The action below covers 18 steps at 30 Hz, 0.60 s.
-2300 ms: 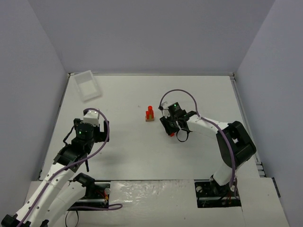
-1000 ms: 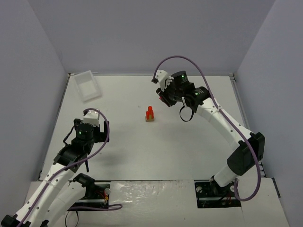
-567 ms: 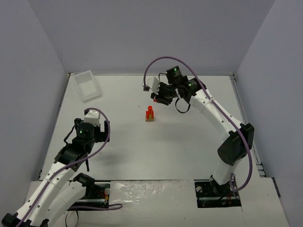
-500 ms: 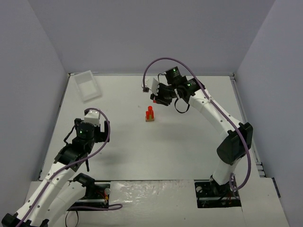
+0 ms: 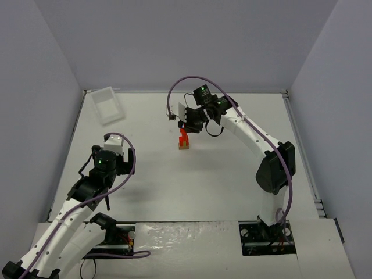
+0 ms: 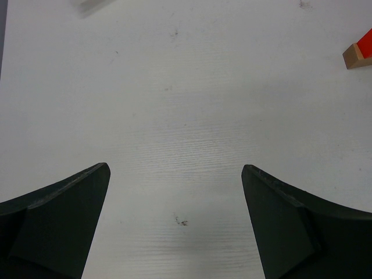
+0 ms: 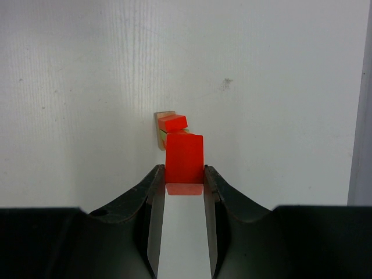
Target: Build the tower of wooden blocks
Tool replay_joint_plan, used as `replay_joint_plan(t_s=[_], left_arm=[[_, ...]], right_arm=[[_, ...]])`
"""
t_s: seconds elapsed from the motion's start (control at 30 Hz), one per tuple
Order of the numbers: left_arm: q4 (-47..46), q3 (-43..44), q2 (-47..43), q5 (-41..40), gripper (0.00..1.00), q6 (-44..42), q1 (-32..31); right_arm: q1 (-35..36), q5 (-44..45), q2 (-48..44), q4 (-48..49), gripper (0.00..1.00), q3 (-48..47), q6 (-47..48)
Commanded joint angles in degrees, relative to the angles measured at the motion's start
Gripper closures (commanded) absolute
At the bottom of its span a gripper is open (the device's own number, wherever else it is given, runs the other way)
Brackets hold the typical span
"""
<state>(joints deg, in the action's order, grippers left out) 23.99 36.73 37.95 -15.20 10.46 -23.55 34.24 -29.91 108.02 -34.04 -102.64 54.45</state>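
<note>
One clear plastic tray [image 5: 108, 104] sits at the far left. The left gripper [image 6: 174, 171] hangs released and empty at the near left. One wood block tower [image 5: 183, 142], a tan base with red pieces, stands mid-table. Close beside it, the right gripper [image 7: 181, 174] is clenched on one red block [image 7: 185, 156]. This looks like the placing step: the next move calls for centring the block over the stack, lowering it gently, then letting go.

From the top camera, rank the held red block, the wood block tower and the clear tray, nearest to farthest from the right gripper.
1. red block, held in the right gripper.
2. wood block tower, right beside it, mid-table.
3. clear tray, far-left back corner.
</note>
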Motion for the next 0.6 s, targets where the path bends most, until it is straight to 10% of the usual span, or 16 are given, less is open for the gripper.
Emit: replay_joint_plan(t_s=[0.0, 0.57], left_arm=[[-3.16, 0.53, 0.51, 0.17, 0.04, -1.23, 0.17], [-3.25, 0.54, 0.74, 0.35, 0.04, -1.32, 0.26]], right_arm=[[0.50, -1.78, 0.62, 0.82, 1.00, -3.06, 1.22], [0.48, -1.20, 3.64, 0.64, 1.00, -4.97, 1.12]])
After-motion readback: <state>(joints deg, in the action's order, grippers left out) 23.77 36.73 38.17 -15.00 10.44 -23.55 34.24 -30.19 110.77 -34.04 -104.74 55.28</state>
